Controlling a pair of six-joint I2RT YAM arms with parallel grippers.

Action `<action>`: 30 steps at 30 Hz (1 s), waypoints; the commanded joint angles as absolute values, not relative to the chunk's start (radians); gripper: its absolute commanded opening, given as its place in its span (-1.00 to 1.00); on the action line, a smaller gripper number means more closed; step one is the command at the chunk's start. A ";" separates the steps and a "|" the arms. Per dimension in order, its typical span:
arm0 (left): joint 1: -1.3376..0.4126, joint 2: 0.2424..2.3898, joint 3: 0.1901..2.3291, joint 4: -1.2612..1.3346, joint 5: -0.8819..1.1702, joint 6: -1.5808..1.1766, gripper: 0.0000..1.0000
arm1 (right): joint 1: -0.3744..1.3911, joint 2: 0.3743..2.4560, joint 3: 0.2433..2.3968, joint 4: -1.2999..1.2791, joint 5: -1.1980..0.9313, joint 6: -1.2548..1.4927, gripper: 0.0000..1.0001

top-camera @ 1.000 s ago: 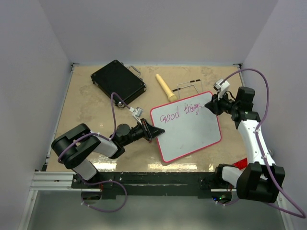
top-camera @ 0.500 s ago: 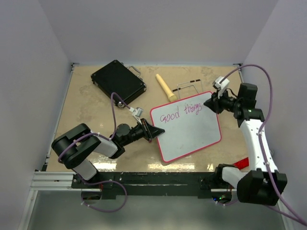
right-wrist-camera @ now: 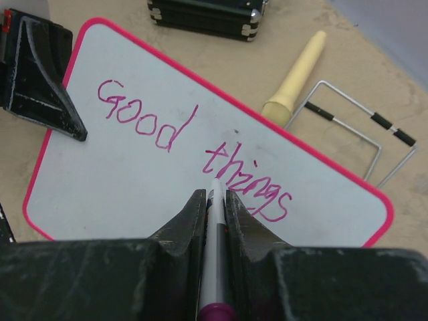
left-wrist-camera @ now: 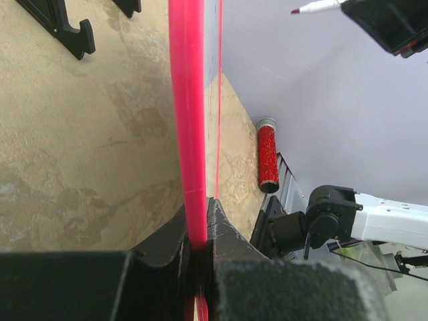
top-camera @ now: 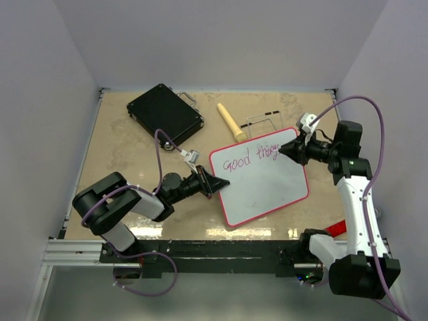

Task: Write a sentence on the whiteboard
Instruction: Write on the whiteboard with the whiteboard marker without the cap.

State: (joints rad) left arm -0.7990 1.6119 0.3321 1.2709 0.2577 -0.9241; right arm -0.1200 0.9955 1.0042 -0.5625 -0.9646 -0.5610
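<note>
Whiteboard (top-camera: 267, 184): prob. light, stiff, slick; best gripped by rim (left-wrist-camera: 187, 120). L jaws clamped there, R jaws pinching marker (right-wrist-camera: 215, 234).

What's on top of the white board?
Pink words, "Good things", on the whiteboard. The right gripper holds a marker over them. From above, it covers the end of "things"; the rest looks blank.

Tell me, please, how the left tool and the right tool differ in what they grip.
The left tool clamps the pink rim of the whiteboard; the right tool clamps a marker. The left tool sits at the board's left edge; the right tool is over the word "things" near the upper right. Both are shut.
</note>
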 commanded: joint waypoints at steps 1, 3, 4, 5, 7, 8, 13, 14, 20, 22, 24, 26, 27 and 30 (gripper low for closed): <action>-0.802 1.594 0.325 1.431 0.233 -0.865 -1.00 | -0.121 0.991 0.986 -0.561 -1.054 -0.577 -1.00; -0.801 1.598 0.325 1.440 0.221 -0.870 -1.00 | -0.118 0.996 0.976 -0.568 -1.069 -0.584 -1.00; -0.801 1.598 0.325 1.445 0.216 -0.873 -1.00 | -0.117 0.997 0.971 -0.563 -1.071 -0.586 -1.00; -0.802 1.601 0.325 1.450 0.215 -0.877 -1.00 | -0.117 0.997 0.963 -0.561 -1.072 -0.586 -1.00; -0.804 1.601 0.325 1.453 0.206 -0.880 -1.00 | -0.117 0.994 0.957 -0.555 -1.081 -0.586 -1.00; -0.804 1.600 0.324 1.453 0.201 -0.881 -1.00 | -0.117 0.993 0.953 -0.552 -1.083 -0.586 -1.00; -0.808 1.598 0.324 1.459 0.181 -0.885 -1.00 | -0.115 0.992 0.943 -0.551 -1.100 -0.592 -1.00; -0.811 1.600 0.325 1.462 0.179 -0.888 -1.00 | -0.115 0.992 0.939 -0.551 -1.104 -0.592 -1.00; -0.822 1.617 0.331 1.476 0.167 -0.899 -1.00 | -0.115 0.983 0.922 -0.543 -1.120 -0.600 -1.00; -0.827 1.621 0.334 1.477 0.164 -0.900 -1.00 | -0.117 0.983 0.919 -0.540 -1.121 -0.600 -1.00; -0.831 1.626 0.337 1.479 0.161 -0.902 -1.00 | -0.115 0.979 0.913 -0.540 -1.123 -0.601 -1.00; -0.836 1.628 0.337 1.479 0.153 -0.902 -1.00 | -0.117 0.976 0.910 -0.537 -1.123 -0.601 -1.00; -0.836 1.625 0.336 1.479 0.152 -0.902 -1.00 | -0.117 0.976 0.910 -0.537 -1.123 -0.601 -1.00; -0.838 1.625 0.336 1.479 0.144 -0.902 -1.00 | -0.117 0.977 0.908 -0.537 -1.124 -0.601 -1.00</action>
State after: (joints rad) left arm -0.8314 1.6203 0.3290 1.2736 0.1928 -0.9585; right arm -0.1181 0.9932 0.9154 -0.5598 -1.0931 -0.5880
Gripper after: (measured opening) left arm 0.090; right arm 0.141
